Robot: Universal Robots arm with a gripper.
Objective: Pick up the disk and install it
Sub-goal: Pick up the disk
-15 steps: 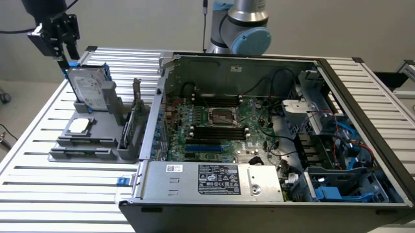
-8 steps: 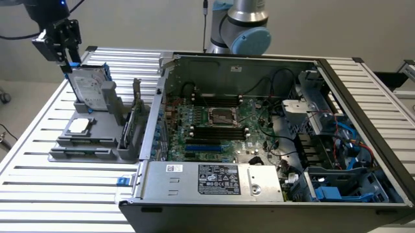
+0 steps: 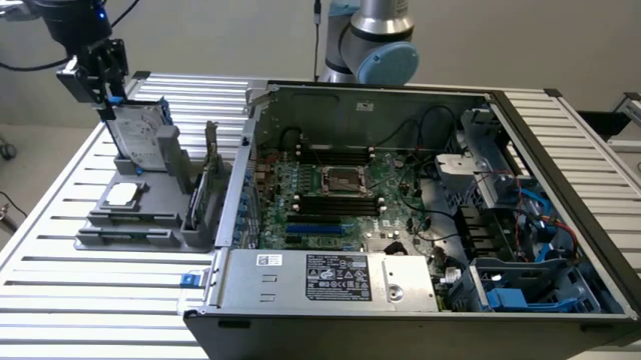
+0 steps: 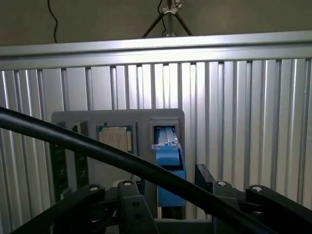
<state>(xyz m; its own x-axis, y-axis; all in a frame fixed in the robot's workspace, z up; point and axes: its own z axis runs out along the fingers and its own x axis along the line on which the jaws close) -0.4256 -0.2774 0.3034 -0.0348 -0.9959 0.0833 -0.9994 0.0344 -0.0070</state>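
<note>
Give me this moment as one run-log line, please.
step: pick | gripper: open, at disk's top edge | disk: upright in grey holder, not lifted | install: not done

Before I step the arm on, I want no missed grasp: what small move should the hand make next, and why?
Probably close the hand. Its fingers look open and straddle the blue carrier top of the disk, which stands upright in the grey holder, not yet gripped.

We see soft, even light across the slatted table [image 3: 60,300], with only faint shadows. In the wrist view, glare whitens the table's edge rail [image 4: 156,48], while the black cable [image 4: 97,147] looks dark.
</note>
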